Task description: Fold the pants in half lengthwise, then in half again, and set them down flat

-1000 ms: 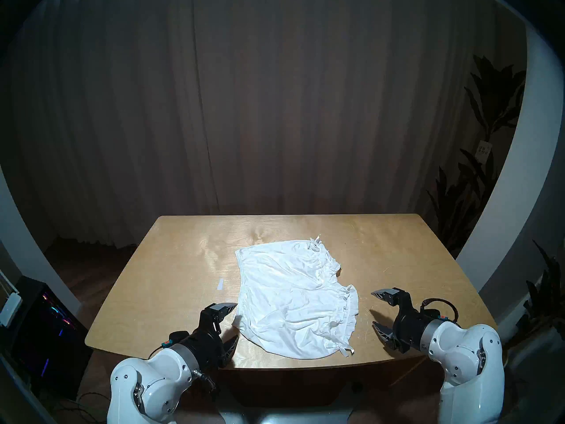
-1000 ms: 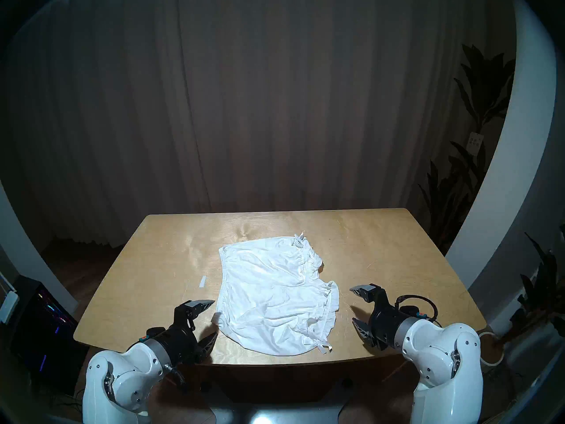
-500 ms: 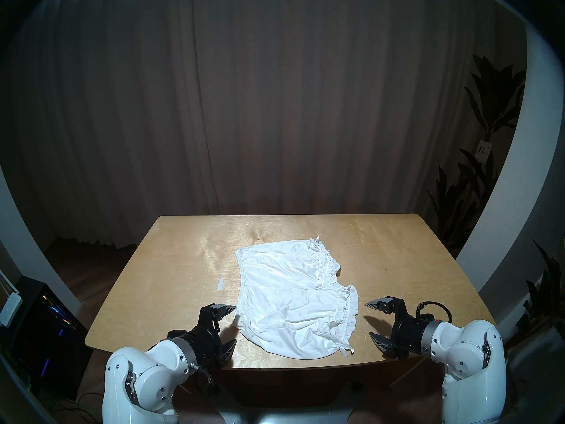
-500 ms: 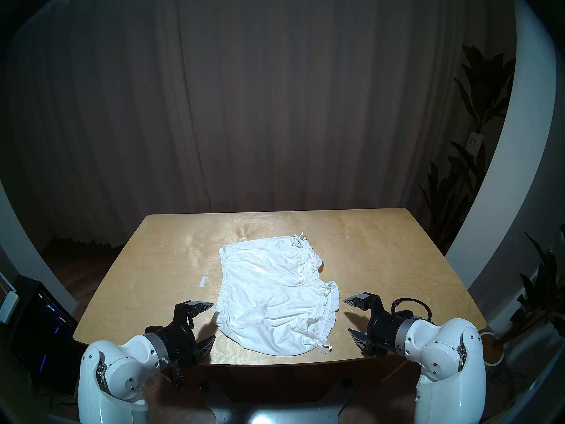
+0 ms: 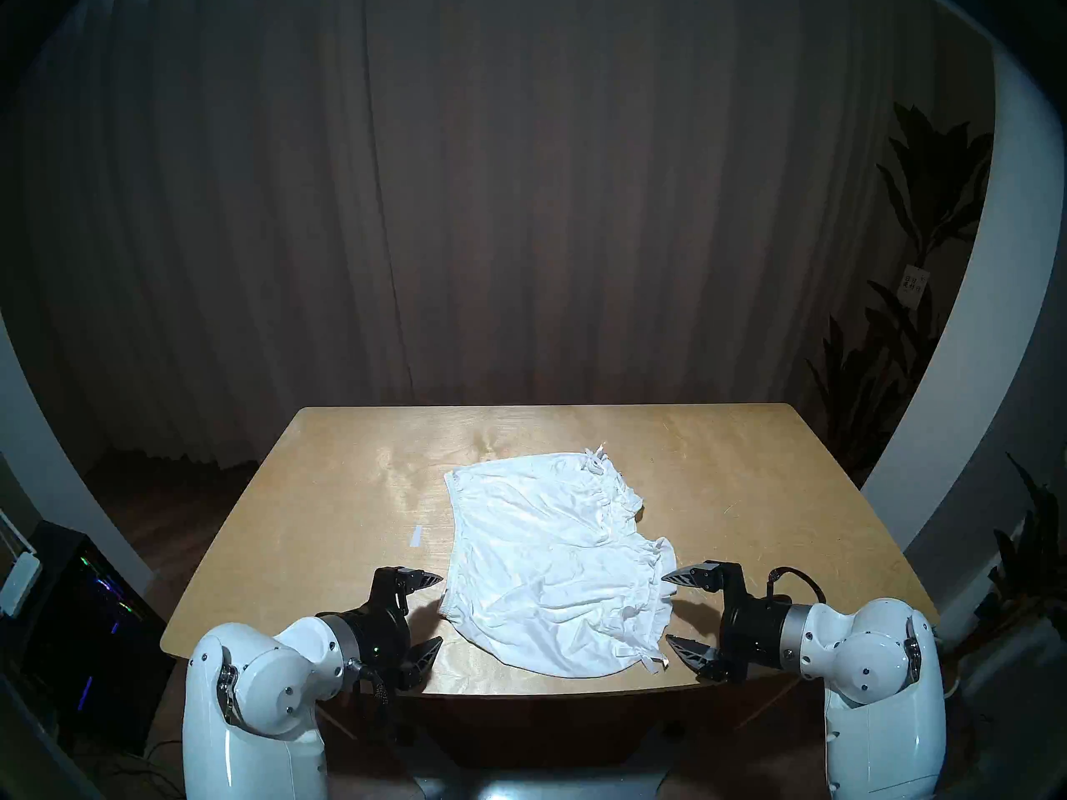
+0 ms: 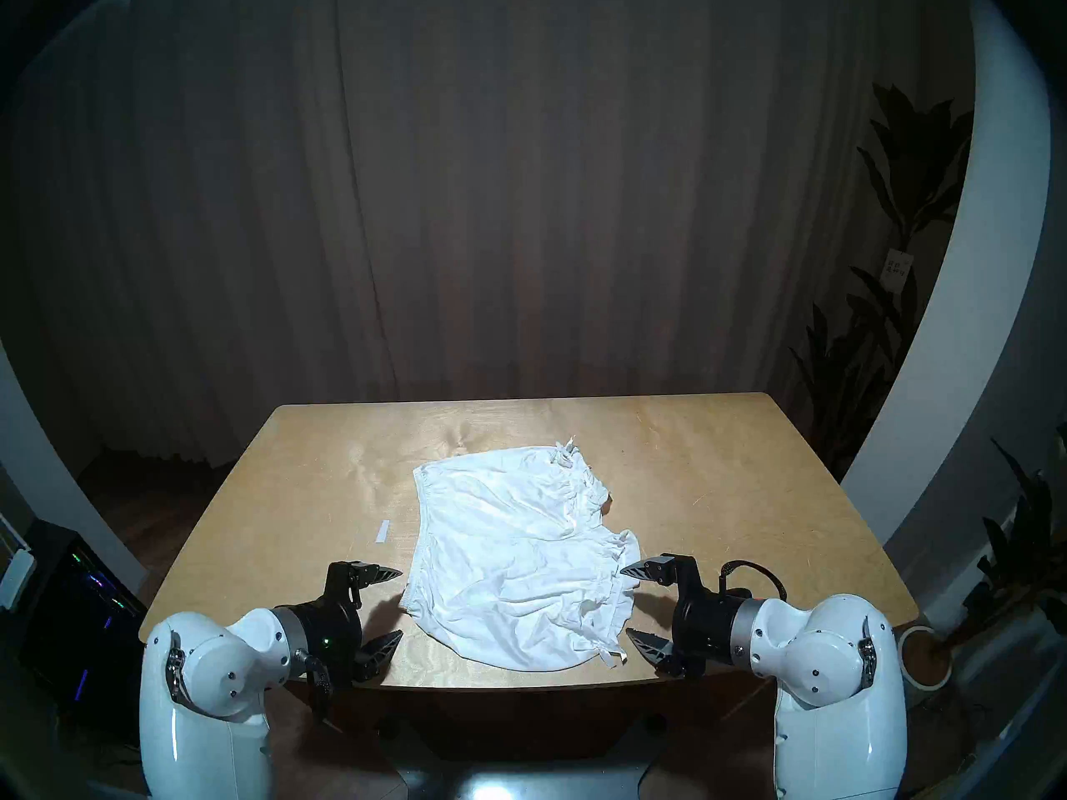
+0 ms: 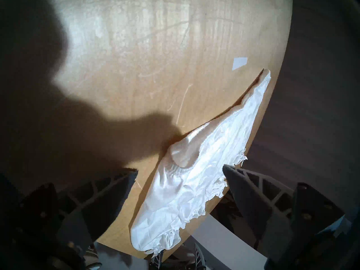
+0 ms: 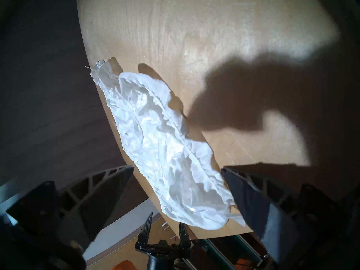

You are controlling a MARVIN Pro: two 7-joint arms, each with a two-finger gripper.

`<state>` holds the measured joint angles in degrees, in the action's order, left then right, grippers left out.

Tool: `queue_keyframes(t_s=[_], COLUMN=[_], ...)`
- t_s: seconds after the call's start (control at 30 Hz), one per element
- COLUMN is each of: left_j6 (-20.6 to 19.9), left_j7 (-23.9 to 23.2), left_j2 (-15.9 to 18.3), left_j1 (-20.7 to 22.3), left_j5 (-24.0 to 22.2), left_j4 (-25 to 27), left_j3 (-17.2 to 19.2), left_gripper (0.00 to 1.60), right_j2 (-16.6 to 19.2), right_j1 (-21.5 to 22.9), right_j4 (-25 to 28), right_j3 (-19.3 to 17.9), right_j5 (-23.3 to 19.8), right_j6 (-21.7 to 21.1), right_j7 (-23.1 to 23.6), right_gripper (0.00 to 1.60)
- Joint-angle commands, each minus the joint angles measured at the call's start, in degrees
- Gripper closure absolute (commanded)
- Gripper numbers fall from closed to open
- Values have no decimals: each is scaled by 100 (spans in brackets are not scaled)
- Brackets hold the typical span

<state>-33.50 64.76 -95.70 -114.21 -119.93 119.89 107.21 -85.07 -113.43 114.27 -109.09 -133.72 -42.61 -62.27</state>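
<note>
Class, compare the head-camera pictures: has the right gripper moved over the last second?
Yes. The right gripper has moved leftward, toward the pants: its upper fingertip now overlaps the ruffled hem, where a strip of bare table separated them before. The pants have not shifted.

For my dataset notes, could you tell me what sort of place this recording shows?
Probably a staged indoor robot-recording space, not a lived-in home: a bare wooden table holding only white pants, a full-width brown curtain as backdrop, and a lit computer tower on the floor.
</note>
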Motion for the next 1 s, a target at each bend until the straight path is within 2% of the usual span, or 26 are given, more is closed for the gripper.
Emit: queue_keyframes(t_s=[0.0,0.13,0.23,0.3,0.4,0.6,0.73,0.83,0.97], left_j6=[82,108,130,123,123,101,76,42,-14], left_j7=[639,950,1151,1250,1265,1239,1252,1195,1179], left_j2=[351,498,606,678,811,1022,1156,1227,1366], left_j1=[333,479,575,615,640,666,653,615,599], left_j5=[-478,-902,-1239,-1427,-1664,-2084,-2296,-2393,-2475], left_j4=[-377,-599,-790,-899,-1032,-1250,-1415,-1467,-1515], left_j3=[188,275,353,401,458,527,492,475,424], left_gripper=[0,0,0,0,0,0,0,0,0], right_j2=[446,666,865,876,966,1253,1527,1776,2041], right_j1=[78,100,179,287,454,771,840,807,741], right_j4=[97,69,62,17,-12,-33,-175,-279,-361], right_j3=[-89,-56,20,64,213,440,510,522,624], right_j5=[-596,-825,-988,-1113,-1378,-1540,-1360,-1151,-837], right_j6=[314,558,603,611,652,622,435,92,-298], right_j7=[-656,-798,-941,-1062,-1057,-1069,-1036,-944,-567], right_gripper=[0,0,0,0,0,0,0,0,0])
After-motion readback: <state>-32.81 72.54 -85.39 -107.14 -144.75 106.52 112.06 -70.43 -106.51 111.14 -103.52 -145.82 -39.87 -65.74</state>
